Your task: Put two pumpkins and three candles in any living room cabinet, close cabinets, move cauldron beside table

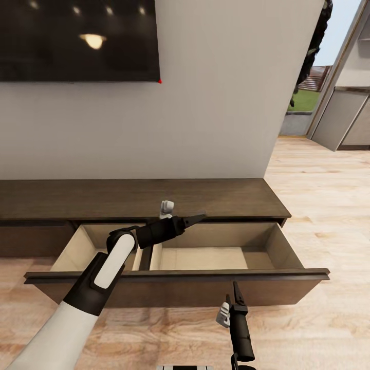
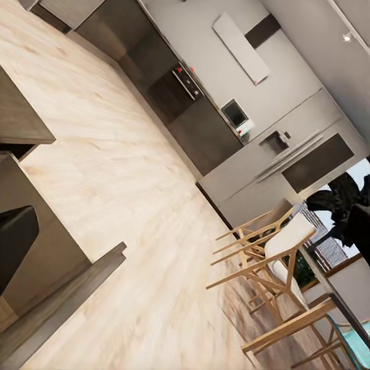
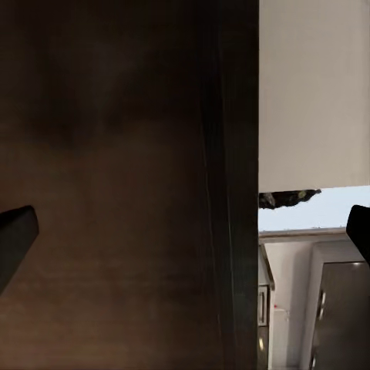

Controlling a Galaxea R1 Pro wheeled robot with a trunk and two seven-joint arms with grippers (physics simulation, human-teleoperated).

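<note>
Collision risk is arising: left gripper (image 1: 198, 217), jaw state indeterminate, is held above the open drawer (image 1: 174, 280) while right gripper (image 1: 232, 299), jaws spread and empty, is facing its front.

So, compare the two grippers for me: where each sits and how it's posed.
The left gripper reaches over the open drawer, pointing sideways; the right gripper hangs in front of the drawer front, pointing up. The right gripper's fingers stand wide apart in its wrist view; the left's spread is unclear. Both hold nothing.

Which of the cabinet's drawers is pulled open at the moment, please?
The wide right-hand drawer is open, its tan interior showing beneath the left gripper; the drawer front at the far left sits flush.
</note>
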